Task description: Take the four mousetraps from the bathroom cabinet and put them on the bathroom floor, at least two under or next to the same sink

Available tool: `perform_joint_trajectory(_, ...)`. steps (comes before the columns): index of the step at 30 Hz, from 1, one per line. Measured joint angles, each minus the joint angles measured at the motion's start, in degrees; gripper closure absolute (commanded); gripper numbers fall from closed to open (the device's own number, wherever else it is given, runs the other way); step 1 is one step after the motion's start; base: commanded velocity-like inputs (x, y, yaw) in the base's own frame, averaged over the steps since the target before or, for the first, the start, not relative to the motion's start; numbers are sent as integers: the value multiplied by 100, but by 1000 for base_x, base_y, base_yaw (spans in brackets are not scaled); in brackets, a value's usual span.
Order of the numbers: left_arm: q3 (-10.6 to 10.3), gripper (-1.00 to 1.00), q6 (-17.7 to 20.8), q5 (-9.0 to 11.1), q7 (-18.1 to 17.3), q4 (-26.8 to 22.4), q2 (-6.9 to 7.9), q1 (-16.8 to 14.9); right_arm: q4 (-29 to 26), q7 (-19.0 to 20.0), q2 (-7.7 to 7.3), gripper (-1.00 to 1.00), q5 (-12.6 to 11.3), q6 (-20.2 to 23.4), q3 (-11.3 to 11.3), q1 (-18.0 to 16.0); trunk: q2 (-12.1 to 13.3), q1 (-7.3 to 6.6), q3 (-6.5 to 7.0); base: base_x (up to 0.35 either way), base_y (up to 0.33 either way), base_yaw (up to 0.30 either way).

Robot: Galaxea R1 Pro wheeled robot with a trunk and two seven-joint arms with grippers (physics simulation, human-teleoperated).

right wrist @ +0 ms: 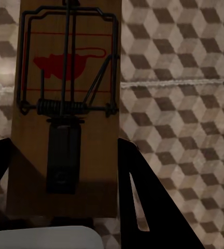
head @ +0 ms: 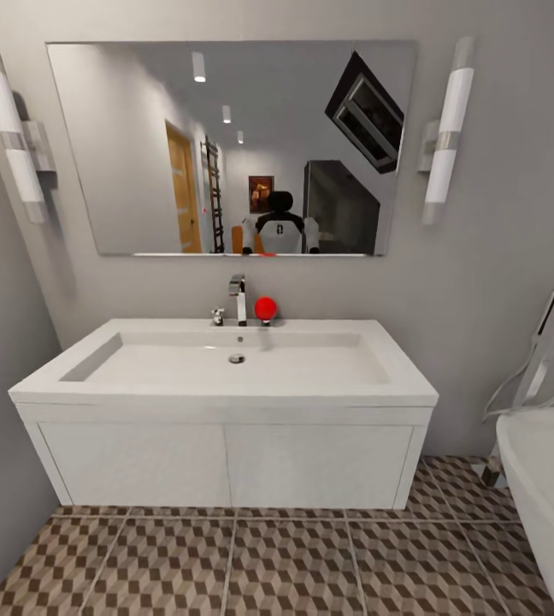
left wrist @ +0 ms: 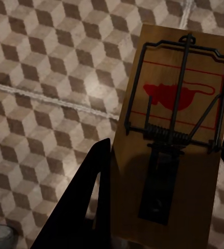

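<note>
Patterned square tiles printed with brown, beige and white cubes (head: 294, 565) make up the bathroom floor, and a wide white rectangular basin with a chrome tap (head: 226, 364) is seen on a boxy white vanity unit (head: 226, 466) against the grey wall. A large mirror (head: 230, 145) is hung above it, a small red ball (head: 266, 309) is set beside the tap, and the rim of an oval white bathtub (head: 542, 479) is seen at the right.

A flat brown wooden mousetrap with dark wire parts and a red mouse print (left wrist: 177, 135) is gripped at its near end by the left gripper (left wrist: 161, 207), whose dark fingers (left wrist: 88, 202) are closed against its long edges. A second, matching mousetrap (right wrist: 65, 104) is clamped the same way in the right gripper (right wrist: 65, 197). Both are held above the tiles.

Each board is judged to be light, stiff and thin, so it can be carried by a pinch across the edges; the sprung wire bar and catch are best left untouched, since a knock might release them.

The basin is seen to be empty apart from its drain. The vanity's two door fronts are shut, so what is inside cannot be told.
</note>
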Motion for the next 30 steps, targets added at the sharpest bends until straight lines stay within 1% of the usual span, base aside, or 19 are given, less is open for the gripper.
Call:
perform_joint_trajectory(6,2,100,-14,-19,1,-14,6,0,-7,-3,-3,100,-8,-195,-4,1,-241,132,-108,0,0,0)
perform_joint_trajectory(13,9,100,-168,-22,-3,-34,6,0,-9,-5,0,100,-10,-259,-3,2,-521,286,-233,0,0,0)
perform_joint_trajectory(20,4,100,-208,-23,-7,-35,1,0,-4,-2,0,100,-10,-252,-4,2,-802,439,-359,0,0,0)
perform_joint_trajectory(30,9,100,-214,-15,-6,-35,32,0,2,-12,0,100,-9,-191,-4,1,-1203,659,-539,0,0,0)
